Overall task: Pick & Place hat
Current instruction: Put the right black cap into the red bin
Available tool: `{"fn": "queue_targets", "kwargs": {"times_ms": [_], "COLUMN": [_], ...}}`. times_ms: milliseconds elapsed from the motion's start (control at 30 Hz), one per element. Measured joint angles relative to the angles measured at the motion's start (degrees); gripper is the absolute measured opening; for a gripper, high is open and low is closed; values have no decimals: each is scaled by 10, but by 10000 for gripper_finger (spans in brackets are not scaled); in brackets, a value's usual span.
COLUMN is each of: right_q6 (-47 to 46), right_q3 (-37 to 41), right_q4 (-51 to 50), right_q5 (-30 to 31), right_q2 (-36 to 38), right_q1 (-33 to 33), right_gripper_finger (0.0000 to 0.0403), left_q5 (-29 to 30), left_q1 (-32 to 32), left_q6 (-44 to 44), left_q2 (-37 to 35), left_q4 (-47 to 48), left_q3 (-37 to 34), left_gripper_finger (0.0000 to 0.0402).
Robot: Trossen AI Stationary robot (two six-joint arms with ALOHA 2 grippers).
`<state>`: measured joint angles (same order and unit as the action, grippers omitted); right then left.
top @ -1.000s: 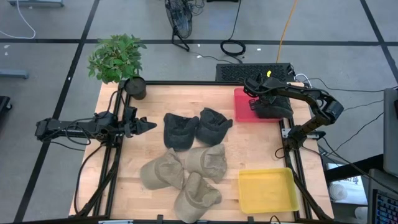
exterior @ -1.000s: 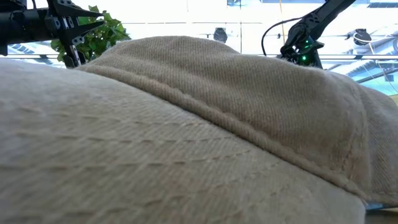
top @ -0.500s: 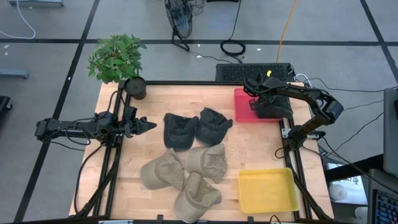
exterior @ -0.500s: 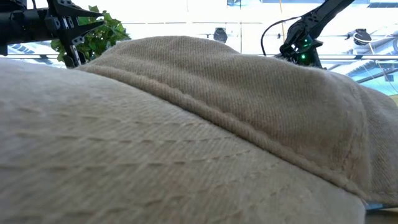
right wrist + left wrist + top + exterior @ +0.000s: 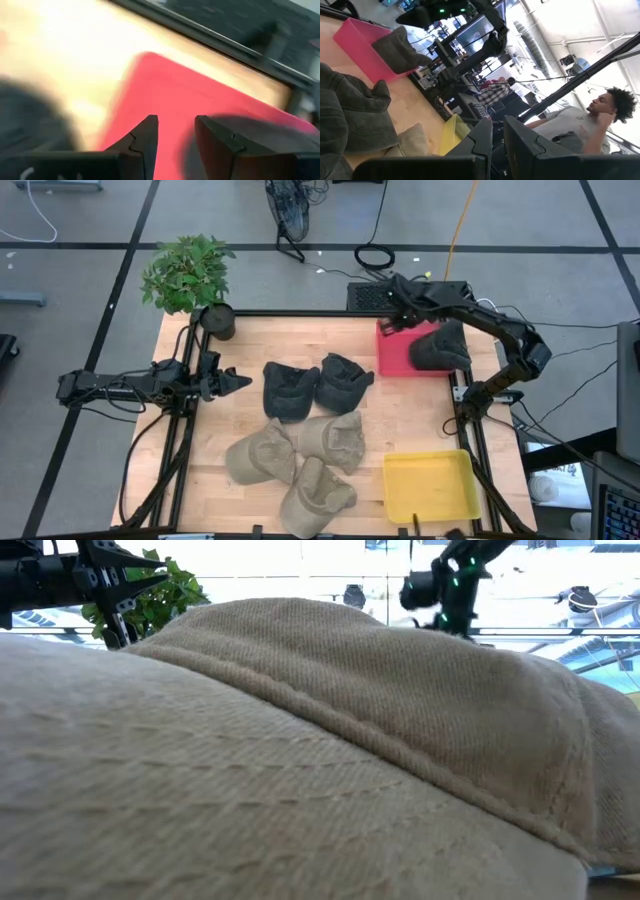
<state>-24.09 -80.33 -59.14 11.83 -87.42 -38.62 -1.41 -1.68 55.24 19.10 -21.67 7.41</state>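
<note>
A dark hat (image 5: 438, 347) lies in the red tray (image 5: 392, 350) at the table's far right, its right part over the tray's edge. My right gripper (image 5: 388, 315) (image 5: 176, 122) hangs open above the tray's far left corner, clear of the hat, with nothing between its fingers. Two more dark hats (image 5: 290, 390) (image 5: 343, 380) and three tan hats (image 5: 262, 457) (image 5: 333, 440) (image 5: 317, 495) lie on the table's middle. My left gripper (image 5: 235, 380) (image 5: 498, 125) waits at the table's left edge, its fingers a narrow gap apart and empty.
A yellow tray (image 5: 430, 485) stands at the near right corner. A potted plant (image 5: 188, 272) and a dark pot (image 5: 217, 320) stand at the far left corner. A tan hat (image 5: 300, 760) right before the low camera fills that view.
My right gripper has opened and let go of the dark hat, which stays in the red tray. The gripper has then risen and swung toward the tray's far left corner.
</note>
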Motion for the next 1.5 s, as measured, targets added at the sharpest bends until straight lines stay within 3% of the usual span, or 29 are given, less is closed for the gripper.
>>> {"fn": "queue_targets", "kwargs": {"times_ms": [167,367,567,767,933,1133,1500], "right_q6": [52,100,184,205,192,156,277], "right_q3": [-48,-56,-56,-56,-56,-75,-279], "right_q4": [33,89,118,97,104,142,145], "right_q5": [-32,-133,-136,-106,-91,-122,-120], "right_q2": [0,0,0,-5,-39,-119,-255], "right_q1": [71,165,279,352,373,365,347], "right_gripper_finger": [117,132,131,131,131,131,130], "left_q5": [0,0,1,0,0,0,0], "left_q1": [0,0,0,0,0,-1,-2], "left_q6": [-3,-3,-2,-1,0,-2,4], "left_q2": [0,0,0,0,0,0,0], "left_q4": [0,0,0,0,0,1,-11], "left_q3": [0,0,0,0,0,0,0], "left_gripper_finger": [51,51,51,51,51,51,51]}}
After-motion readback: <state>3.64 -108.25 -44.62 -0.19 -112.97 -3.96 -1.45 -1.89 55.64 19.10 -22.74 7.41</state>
